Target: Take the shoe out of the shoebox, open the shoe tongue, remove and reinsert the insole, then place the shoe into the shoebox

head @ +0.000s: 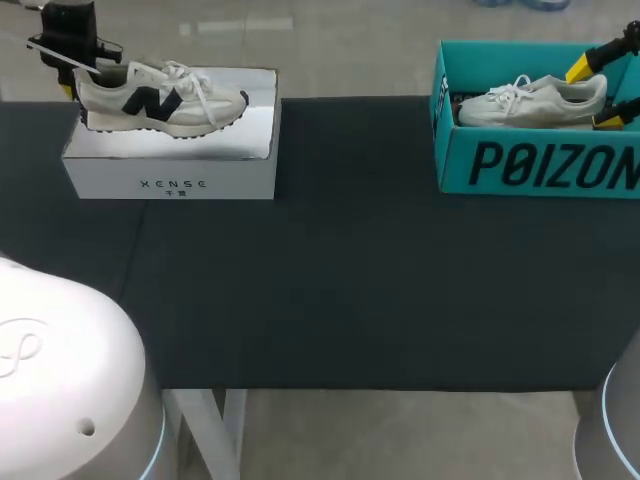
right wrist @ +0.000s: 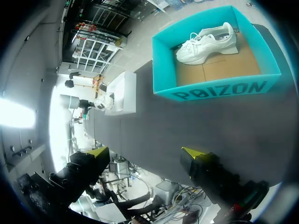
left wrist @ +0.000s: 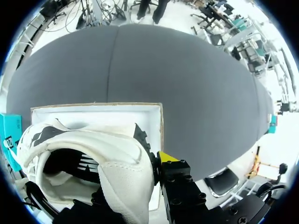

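Note:
A white shoe with a black logo (head: 160,100) hangs over the open white shoebox (head: 170,165) at the table's back left. My left gripper (head: 80,85) is shut on its heel. In the left wrist view the heel collar (left wrist: 124,163) sits between the fingers, one yellow fingertip (left wrist: 166,157) showing beside it, with the box's white inside (left wrist: 112,114) below. My right gripper (head: 595,93) stands open and empty at the back right, over the teal box. In the right wrist view its gripper (right wrist: 145,153) is well apart from that box.
The teal shoebox (head: 540,165) at the back right holds a second, all-white shoe (head: 535,100), also seen as box (right wrist: 215,91) and shoe (right wrist: 205,42) in the right wrist view. The dark table top (head: 350,280) stretches between the two boxes and toward the front edge.

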Controlling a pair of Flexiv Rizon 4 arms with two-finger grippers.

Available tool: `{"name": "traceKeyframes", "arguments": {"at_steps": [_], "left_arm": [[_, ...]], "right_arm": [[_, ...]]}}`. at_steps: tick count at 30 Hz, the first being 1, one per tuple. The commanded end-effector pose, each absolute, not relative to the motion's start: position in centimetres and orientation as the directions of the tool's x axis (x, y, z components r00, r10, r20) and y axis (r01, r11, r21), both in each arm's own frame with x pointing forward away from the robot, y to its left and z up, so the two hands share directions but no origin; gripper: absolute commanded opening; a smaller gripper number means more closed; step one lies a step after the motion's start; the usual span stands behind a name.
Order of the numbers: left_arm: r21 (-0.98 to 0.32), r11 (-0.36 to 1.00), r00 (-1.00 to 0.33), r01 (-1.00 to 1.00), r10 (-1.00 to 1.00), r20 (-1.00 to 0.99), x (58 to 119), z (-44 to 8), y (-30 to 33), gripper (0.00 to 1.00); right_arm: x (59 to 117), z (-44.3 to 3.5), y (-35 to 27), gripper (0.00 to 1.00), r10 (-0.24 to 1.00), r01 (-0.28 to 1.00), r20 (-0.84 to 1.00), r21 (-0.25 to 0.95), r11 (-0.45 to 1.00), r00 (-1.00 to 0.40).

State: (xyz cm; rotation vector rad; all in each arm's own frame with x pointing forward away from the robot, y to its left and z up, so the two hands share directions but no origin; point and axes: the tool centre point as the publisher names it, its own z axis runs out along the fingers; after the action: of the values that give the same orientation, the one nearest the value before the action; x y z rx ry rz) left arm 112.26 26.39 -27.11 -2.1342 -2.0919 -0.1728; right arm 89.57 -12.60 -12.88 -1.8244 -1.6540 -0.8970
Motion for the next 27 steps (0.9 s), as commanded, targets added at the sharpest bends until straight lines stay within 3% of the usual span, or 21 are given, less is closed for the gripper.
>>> {"name": "traceKeyframes", "arguments": {"at_steps": [1,27], "left_arm": [[-0.092,-0.020,0.036,0.996,0.984,0.173,115.0,-28.9,26.5,0.00],[-0.158,-0.052,0.079,0.986,0.982,0.169,115.3,-35.3,24.8,0.00]], "right_arm": [[89.5,-12.9,-12.6,1.00,0.653,0.991,0.756,0.056,-0.125,0.039],[89.5,-12.9,-12.6,1.00,0.653,0.991,0.756,0.056,-0.125,0.039]]}}
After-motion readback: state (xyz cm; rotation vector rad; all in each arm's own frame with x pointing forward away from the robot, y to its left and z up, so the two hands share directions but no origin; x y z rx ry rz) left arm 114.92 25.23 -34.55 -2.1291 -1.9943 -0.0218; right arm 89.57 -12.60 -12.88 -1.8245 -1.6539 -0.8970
